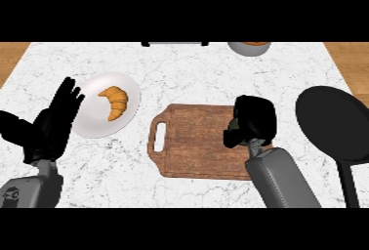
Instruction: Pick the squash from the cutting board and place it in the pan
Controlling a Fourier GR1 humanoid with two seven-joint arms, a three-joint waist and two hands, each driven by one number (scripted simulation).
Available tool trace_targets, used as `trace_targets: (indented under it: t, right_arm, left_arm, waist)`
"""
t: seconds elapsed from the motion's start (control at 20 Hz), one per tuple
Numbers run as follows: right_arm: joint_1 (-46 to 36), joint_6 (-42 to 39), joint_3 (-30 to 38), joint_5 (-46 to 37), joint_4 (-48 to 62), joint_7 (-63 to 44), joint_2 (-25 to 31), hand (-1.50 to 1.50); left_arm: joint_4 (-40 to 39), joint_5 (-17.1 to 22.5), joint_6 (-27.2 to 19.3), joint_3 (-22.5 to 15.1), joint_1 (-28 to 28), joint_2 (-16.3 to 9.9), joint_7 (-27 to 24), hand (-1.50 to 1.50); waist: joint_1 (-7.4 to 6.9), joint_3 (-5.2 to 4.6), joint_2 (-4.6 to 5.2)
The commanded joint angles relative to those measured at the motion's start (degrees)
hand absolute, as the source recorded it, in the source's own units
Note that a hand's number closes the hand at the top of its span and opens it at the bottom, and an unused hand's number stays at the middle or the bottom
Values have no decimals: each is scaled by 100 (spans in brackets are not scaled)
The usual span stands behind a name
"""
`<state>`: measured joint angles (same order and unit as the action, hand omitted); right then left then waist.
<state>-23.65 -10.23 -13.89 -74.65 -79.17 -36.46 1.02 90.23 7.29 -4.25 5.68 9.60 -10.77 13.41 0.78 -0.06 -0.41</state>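
- The white marbled surface [202, 73] was seen from steeply above, with a brown wooden cutting board with a handle slot [194, 146] lying near its middle.
- The right hand [252, 122] was curled over the board's edge at 3 o'clock, its black fingers closed downward around something small and dark greenish at about [234, 128], judged to be the squash; the squash itself was almost wholly hidden.
- The round black pan with a long handle [333, 122] lay at 3 o'clock of the board, just beside it, and nothing was seen inside it.
- The left hand [54, 117] was held spread and upright at 9 o'clock, resting, with nothing in it.
- A white round plate [97, 122] carrying a golden croissant [115, 101] stood between the left hand and the board.
- A grey bowl [249, 48] was cut off at 12 o'clock.
- The step was judged to be the grasp, with the carry to the pan not yet made.
- A slip could be caused if the curled fingers held only the squash's end.
- The pan's near rim could be struck if the carry were made low, and the pan could be shoved.
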Motion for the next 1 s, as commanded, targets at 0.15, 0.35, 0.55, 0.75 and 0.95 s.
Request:
trace_targets:
  t: [0.15, 0.35, 0.55, 0.75, 0.95]
  right_arm:
    - [-293, -562, -355, -902, -1828, -843, 277, 150]
    - [-461, -1376, 150, -604, -2621, -790, 480, 150]
    - [-541, -855, 639, -606, -2230, -655, 570, 150]
    - [-558, -811, 1303, -336, -2359, -530, 864, 150]
    - [-144, -686, 2052, 200, -2747, -64, 1373, 150]
  left_arm:
    - [153, -103, -28, -119, -72, 49, 79, 0]
    - [318, 80, 234, 89, -147, -195, 171, 0]
    - [338, -21, 151, -7, -212, 11, 41, 0]
    - [80, 38, 192, 138, 57, -77, 110, 0]
    - [206, -44, 98, -1, -24, 70, 184, 0]
  waist:
    - [-9, 3, -3]
    - [-58, 5, 22]
    - [-88, 6, 39]
    - [-70, 6, 42]
    - [-38, 9, 29]
